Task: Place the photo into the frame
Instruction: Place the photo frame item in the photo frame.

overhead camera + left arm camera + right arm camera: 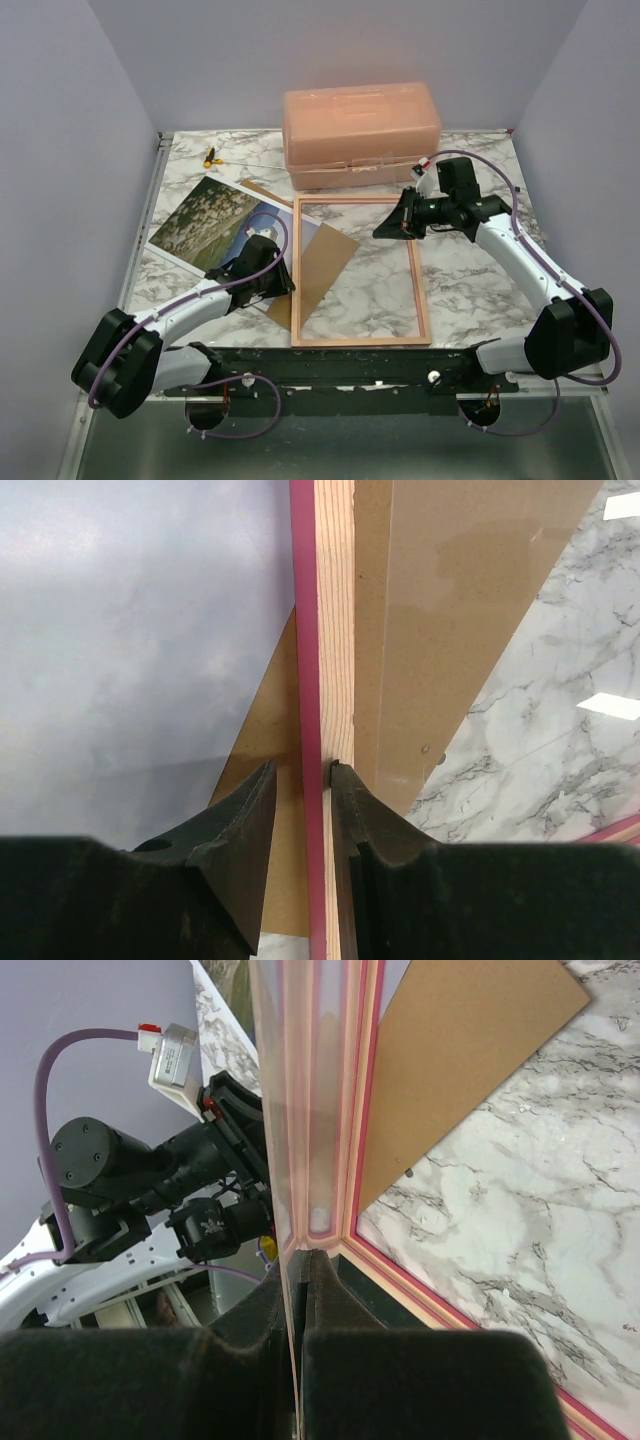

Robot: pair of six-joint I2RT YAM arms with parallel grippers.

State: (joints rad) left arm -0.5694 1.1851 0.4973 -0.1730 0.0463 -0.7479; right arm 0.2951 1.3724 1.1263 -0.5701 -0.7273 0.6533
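The frame (415,290), with a thin pinkish-red and light wood border, lies flat mid-table. The photo (210,218), a meadow-and-sky print, lies face up to its left, partly under my left arm. My left gripper (284,277) is open astride the frame's left bar (333,630). In the left wrist view (302,770), one finger touches the wood side and the other stands apart from the pink side. My right gripper (384,229) is over the frame's upper right. In the right wrist view (297,1257) it is shut on a thin clear pane edge (290,1110) by the frame's corner (345,1232).
A plain brown backing board (325,262) lies under the frame's left part and sticks out past it. A salmon-pink lidded box (360,135) stands at the back, just behind the frame. A small yellow object (212,155) lies at the back left. Walls close in on three sides.
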